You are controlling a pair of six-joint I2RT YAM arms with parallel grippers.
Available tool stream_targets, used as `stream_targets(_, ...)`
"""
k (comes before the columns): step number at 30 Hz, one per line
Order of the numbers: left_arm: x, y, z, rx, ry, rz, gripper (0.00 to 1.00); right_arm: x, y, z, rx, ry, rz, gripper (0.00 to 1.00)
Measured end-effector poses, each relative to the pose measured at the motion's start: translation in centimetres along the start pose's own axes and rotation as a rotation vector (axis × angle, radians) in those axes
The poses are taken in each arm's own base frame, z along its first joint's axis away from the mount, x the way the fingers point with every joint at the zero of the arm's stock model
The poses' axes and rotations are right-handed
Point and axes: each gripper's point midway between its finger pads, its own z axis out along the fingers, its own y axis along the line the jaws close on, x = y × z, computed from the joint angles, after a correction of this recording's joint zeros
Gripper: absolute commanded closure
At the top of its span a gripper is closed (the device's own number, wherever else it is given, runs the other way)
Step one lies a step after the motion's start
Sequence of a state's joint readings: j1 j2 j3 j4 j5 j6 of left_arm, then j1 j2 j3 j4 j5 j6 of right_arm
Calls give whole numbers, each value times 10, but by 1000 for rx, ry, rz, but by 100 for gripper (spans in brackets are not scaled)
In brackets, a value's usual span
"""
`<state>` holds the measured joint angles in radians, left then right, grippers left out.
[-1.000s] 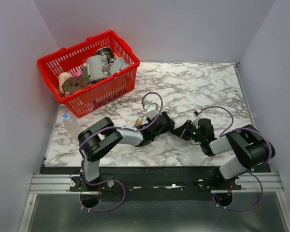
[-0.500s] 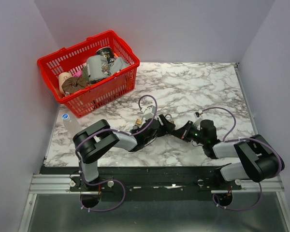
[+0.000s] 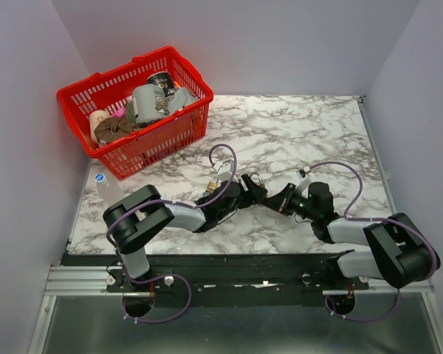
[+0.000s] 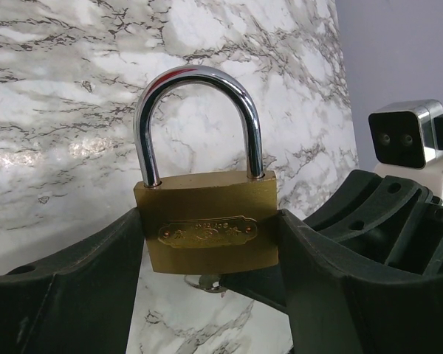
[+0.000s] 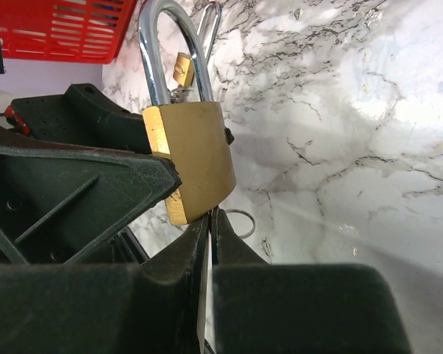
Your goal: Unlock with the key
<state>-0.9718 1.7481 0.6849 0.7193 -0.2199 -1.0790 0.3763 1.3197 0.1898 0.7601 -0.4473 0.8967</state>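
A brass padlock [image 4: 207,221] with its silver shackle pushed in stands upright in my left gripper [image 4: 207,247], whose black fingers press its two sides. Under its base a bit of silver metal of the key [image 4: 204,282] and its ring [image 5: 241,223] show. The key's black head is hidden. My right gripper [image 5: 210,214] has its fingertips against the padlock's [image 5: 196,155] underside, with only a thin slit between them. What lies in that slit I cannot see. In the top view the left gripper [image 3: 252,193] and the right gripper [image 3: 275,203] meet mid-table.
A second small padlock [image 5: 181,68] lies on the marble to the left of the held one. A red basket [image 3: 133,110] full of items stands at the back left. A clear bottle [image 3: 103,184] stands at the table's left edge.
Both arms' elbows have swung outward and toward the near edge. The two grippers have stayed together at the padlock.
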Motion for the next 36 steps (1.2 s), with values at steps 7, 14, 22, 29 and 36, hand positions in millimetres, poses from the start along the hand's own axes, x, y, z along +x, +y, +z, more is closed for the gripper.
stream_targets(7, -3, -4, -4, -4, 6, 14, 100, -2, 0, -1, -10, -2, -52, 75)
stream_targets(14, -4, -5, -5, -11, 12, 23, 100, -3, -2, -1, -8, 2, -95, 72)
stream_targets(22, -4, -6, -4, -21, 18, 33, 100, -2, -3, 1, -15, 20, -124, 68)
stream_targets(29, -7, -20, 0, 5, 30, 30, 100, 1, 6, 2, -58, 41, -169, 68)
stream_targets(36, -7, -20, 0, 5, 30, 32, 100, 3, 11, 3, -82, 52, -180, 90)
